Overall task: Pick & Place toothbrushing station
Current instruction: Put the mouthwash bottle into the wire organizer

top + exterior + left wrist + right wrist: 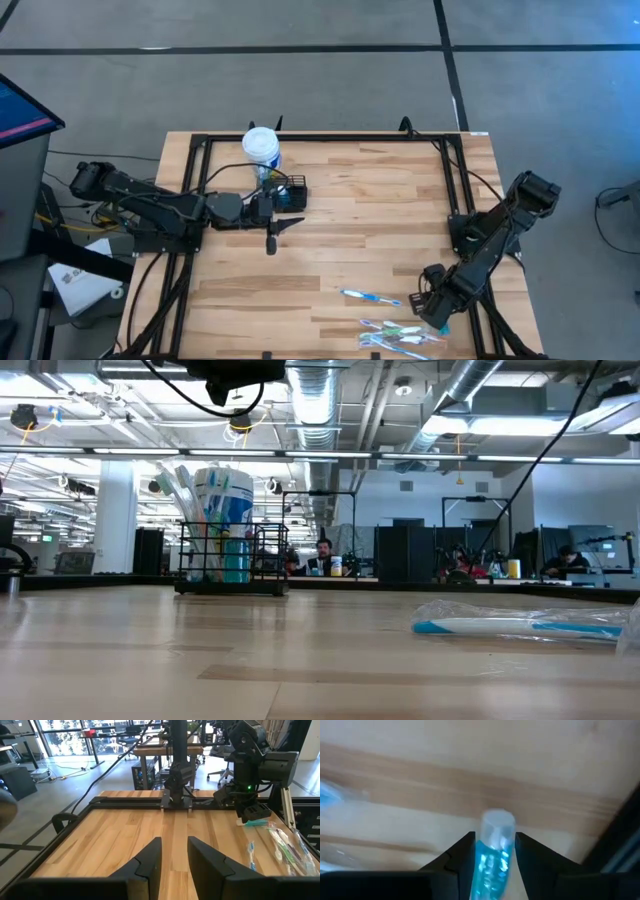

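Open around a clear blue-filled tube (495, 851), the right gripper (494, 852) hovers over pale wood-grain table (470, 785).

The left arm reaches in from its side, wrist level, its gripper (272, 232) with a narrow gap showing between the fingers (145, 865). The right arm folds forward and down, its gripper (493, 851) part open around something.

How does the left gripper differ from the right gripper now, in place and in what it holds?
The left gripper hovers beside the small black slotted caddy, its fingers open and empty. The right gripper, near the wrapped toothbrushes, is part open around a clear blue tube. Both are dark two-finger grippers.
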Controlling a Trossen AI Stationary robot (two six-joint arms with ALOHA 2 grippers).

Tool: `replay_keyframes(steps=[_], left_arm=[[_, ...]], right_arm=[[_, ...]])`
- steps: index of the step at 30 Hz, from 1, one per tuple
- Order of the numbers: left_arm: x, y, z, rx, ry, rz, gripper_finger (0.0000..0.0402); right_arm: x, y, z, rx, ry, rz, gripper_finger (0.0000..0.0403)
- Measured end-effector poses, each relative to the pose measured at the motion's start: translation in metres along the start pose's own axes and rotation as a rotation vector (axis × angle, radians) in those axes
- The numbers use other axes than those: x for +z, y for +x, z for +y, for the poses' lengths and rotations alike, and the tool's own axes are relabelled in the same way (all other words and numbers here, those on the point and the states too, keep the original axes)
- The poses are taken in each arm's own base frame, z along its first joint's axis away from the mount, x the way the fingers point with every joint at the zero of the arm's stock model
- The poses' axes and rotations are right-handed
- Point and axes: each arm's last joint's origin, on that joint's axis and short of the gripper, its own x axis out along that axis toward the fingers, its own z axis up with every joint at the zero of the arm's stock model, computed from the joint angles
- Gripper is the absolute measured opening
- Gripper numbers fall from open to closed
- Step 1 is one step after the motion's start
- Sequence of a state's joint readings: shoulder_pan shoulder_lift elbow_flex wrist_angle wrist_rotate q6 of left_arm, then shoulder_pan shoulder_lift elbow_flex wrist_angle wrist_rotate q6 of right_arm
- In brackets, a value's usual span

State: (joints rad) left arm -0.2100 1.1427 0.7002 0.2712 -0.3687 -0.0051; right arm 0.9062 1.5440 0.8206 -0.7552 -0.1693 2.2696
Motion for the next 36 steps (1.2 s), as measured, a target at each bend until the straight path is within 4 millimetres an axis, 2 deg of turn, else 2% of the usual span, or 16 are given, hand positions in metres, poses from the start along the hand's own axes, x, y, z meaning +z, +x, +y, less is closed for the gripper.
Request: replay_keyframes(steps=[11,16,22,30,36], left_arm=[[0.0,0.0,0.0,0.0,0.001,0.002,0.0087],[0.0,0.0,0.0,0.0,0.001,0.002,0.0087],[0.0,0.0,0.0,0.0,0.001,0.002,0.0087],[0.0,0.0,0.0,0.0,0.001,0.002,0.0087],[0.0,0.0,0.0,0.0,0.001,0.002,0.0087]], right_arm=[[-0.003,0.019,0.007,-0.025,-0.004,-0.014,0.0142],[-0.003,0.024,0.009,-0.035,-0.013,-0.019,0.0129],[-0.003,0.024,0.009,-0.037,-0.014,-0.018,0.0082],[-0.002,0.023,0.01,-0.047,-0.026,-0.019,0.0082],[-0.003,0.008,0.013,-0.084,-0.051,-0.118,0.0082]])
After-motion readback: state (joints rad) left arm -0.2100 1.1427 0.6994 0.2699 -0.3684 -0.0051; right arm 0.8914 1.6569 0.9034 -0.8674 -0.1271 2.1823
